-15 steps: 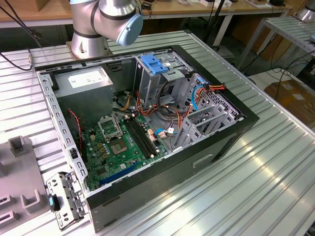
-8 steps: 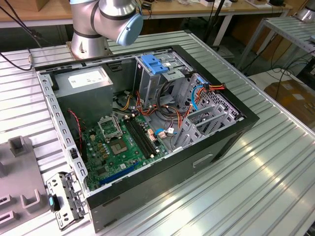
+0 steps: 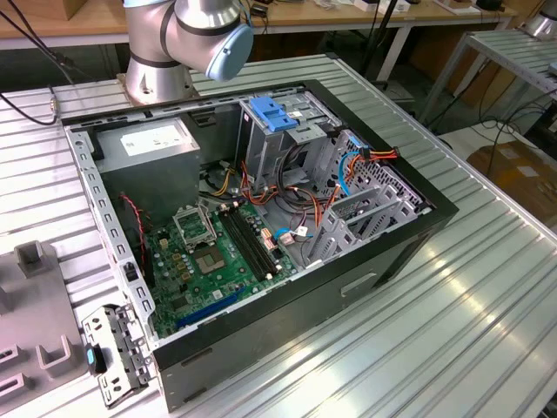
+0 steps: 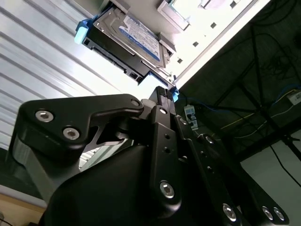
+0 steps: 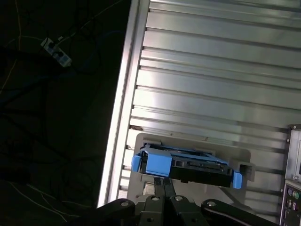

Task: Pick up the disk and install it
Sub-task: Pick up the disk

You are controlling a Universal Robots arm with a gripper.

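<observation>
While the open case (image 3: 392, 252) sits on the ribbed table (image 3: 487, 331) in the exterior view, the disk (image 5: 188, 169) is outside it. In the first wrist view the disk is seated in a grey holder (image 5: 188, 142) near the table's edge. Its dark body runs between two bright blue ends, one a broad flap and the other a small tab. The gripper (image 5: 163, 180) stands at the broad end, its tips in the air above the disk, short of that flap.

In the second wrist view the disk (image 4: 127, 42) turns its face to the camera. It carries a white and blue label (image 4: 141, 37), with print too fine for me to make out. Back in the exterior view the power supply (image 3: 144, 170) inside the case carries a white sticker (image 3: 152, 139), and I cannot read that from here either.

The fingers (image 5: 159, 186) are drawn together until only a slit is left between them. In the second wrist view a sliver of the blue carrier shows right at the tips of the gripper (image 4: 168, 94). But the fingers are above the disk, with nothing in their hold. The disk rests in its holder, not lifted. The arm (image 3: 187, 35) rises behind the case.
</observation>
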